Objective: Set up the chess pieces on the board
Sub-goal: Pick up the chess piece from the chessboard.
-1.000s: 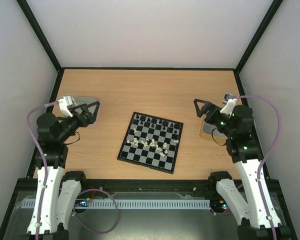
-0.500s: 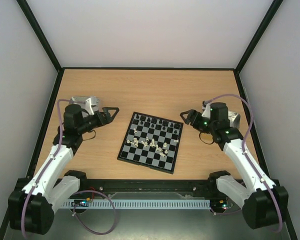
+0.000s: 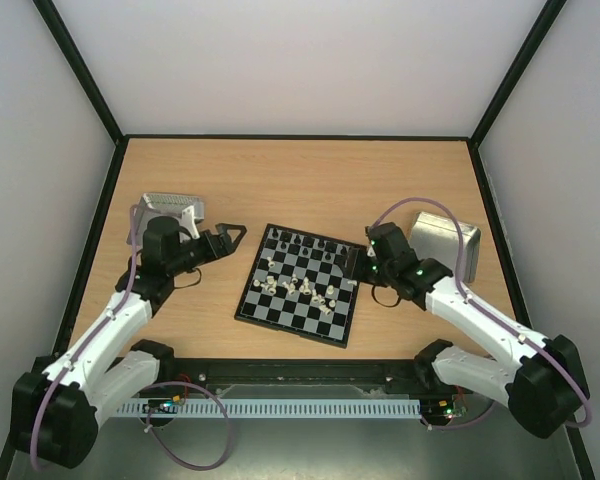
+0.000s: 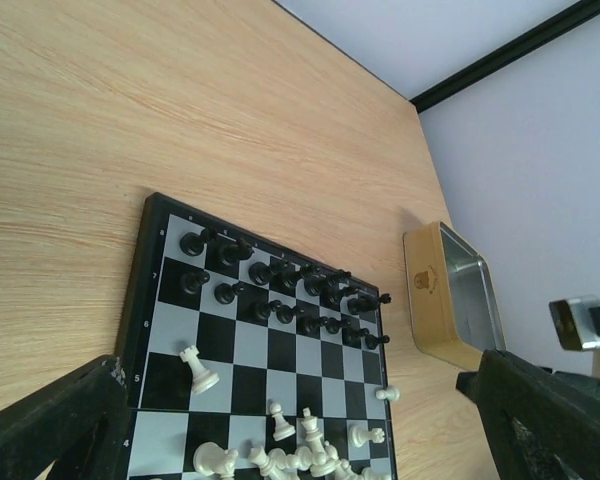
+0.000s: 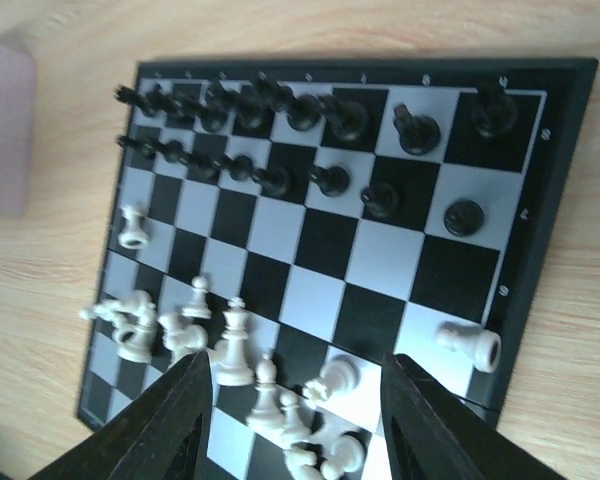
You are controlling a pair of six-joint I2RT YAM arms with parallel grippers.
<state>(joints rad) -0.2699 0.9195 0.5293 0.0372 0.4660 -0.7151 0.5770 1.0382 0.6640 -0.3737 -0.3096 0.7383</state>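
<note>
At board (image 3: pixel 280 311) 9 o'clock, left fingers (image 4: pixel 50 425) wide; over 3 o'clock edge, right fingers (image 5: pixel 170 430) half-spread, gripping nothing.

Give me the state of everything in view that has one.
Board: flat on the table.
Black pieces: upright, in two rows at the far edge.
White pieces: bunched mid-board, several toppled, one lying at the edge.
Left gripper: open, empty, beside the board.
Right gripper: open, empty, over the board's edge.
Right tray: looks empty.
Left tray: contents hidden.
</note>
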